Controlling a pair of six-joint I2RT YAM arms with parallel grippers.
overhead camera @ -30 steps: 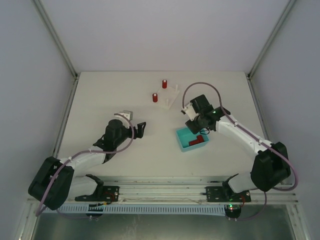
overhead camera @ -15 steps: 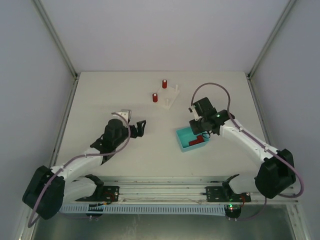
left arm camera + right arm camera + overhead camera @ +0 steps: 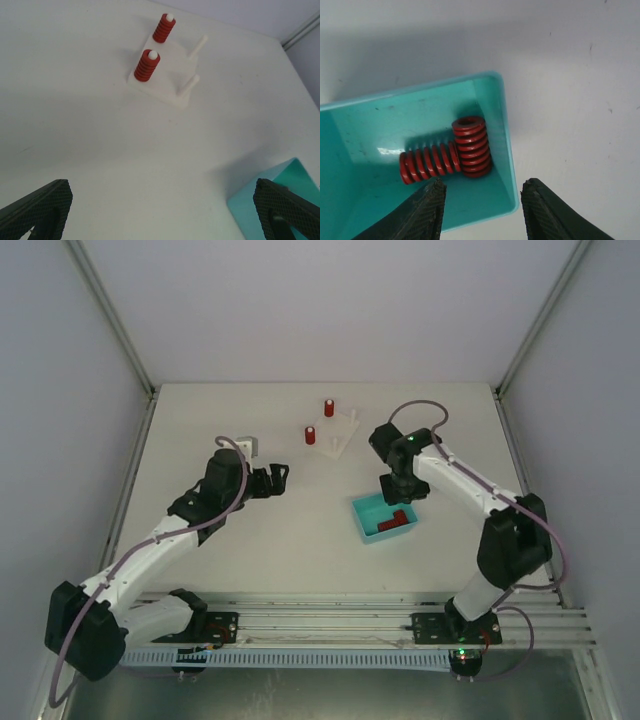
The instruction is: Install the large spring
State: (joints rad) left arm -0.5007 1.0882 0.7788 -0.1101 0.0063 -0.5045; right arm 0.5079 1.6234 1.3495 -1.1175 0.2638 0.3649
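Observation:
Two red springs lie in a teal bin (image 3: pixel 350 150). The thicker spring (image 3: pixel 471 146) is by the bin's right wall and the thinner one (image 3: pixel 429 163) lies on its side against it. My right gripper (image 3: pixel 482 210) is open above the bin's right side and holds nothing; it also shows in the top view (image 3: pixel 398 490). A white peg base (image 3: pixel 167 65) carries two red springs (image 3: pixel 146 65) and has two bare pegs (image 3: pixel 199 46). My left gripper (image 3: pixel 162 215) is open and empty, off to the left of the base (image 3: pixel 335 435) and of the bin (image 3: pixel 362 520).
The bin's corner (image 3: pixel 250 210) shows at the lower right of the left wrist view. The grey walls of the enclosure stand round the white table (image 3: pixel 200 430). The arms' rail (image 3: pixel 320 620) runs along the near edge.
My right arm has swung its elbow inward while its gripper stayed over the bin. My left gripper has moved a little higher.

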